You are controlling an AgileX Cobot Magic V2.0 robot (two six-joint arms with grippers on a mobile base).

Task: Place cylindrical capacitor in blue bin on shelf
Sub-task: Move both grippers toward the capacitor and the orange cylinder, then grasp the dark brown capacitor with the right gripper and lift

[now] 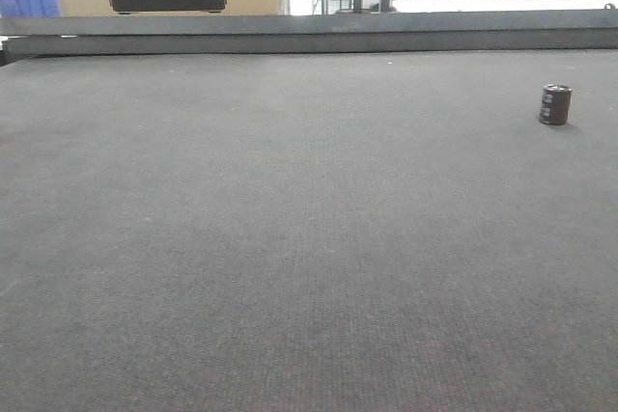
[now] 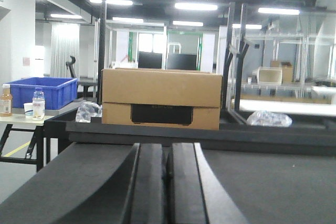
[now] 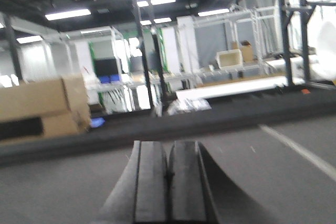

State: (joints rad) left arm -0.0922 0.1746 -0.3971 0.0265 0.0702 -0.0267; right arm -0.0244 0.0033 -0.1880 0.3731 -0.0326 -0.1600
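Small dark cylindrical capacitor (image 1: 555,104) stands upright on the grey counter (image 1: 290,238), near the right edge of the front view, above middle. In the wrist views, left jaws and right jaws are each pressed together, empty, at bottom centre.

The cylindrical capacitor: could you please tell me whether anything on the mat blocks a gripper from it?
Nothing visible does: the cylindrical capacitor stands upright and alone on the dark mat, nothing near it.
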